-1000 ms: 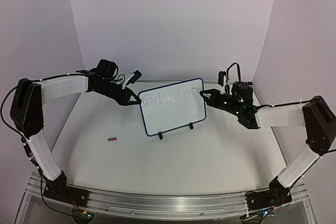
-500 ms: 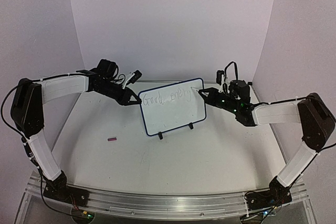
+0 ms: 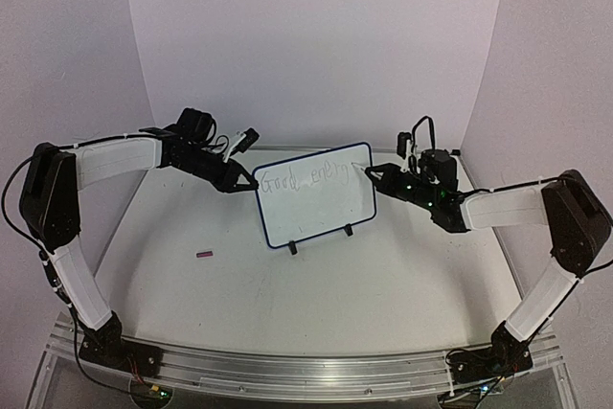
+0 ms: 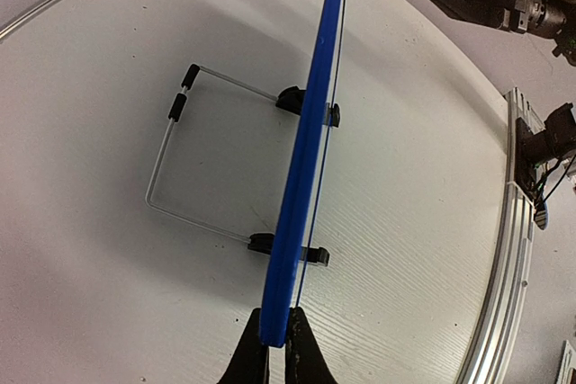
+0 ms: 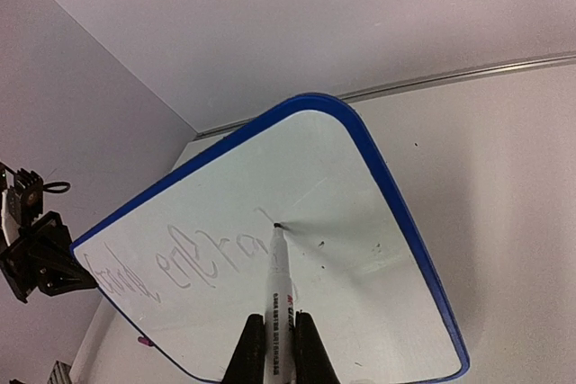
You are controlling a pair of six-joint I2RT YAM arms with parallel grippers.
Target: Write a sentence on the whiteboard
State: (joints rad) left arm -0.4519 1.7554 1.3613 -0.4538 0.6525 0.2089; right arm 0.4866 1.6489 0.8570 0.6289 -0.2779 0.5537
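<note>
Left fingers (image 4: 247, 361) clamp the whiteboard (image 3: 316, 203) by its blue side edge; right fingers (image 5: 310, 357) grip a marker (image 5: 277, 281) against its face.
Board stands on its feet mid-counter (image 3: 287, 304). The marker tip touches the surface near the top right corner, at the end of the sentence (image 3: 305, 179), whose one visible line reads roughly "Good energy". Below it the board looks blank, so I judge one line about written and any second line not yet begun.
</note>
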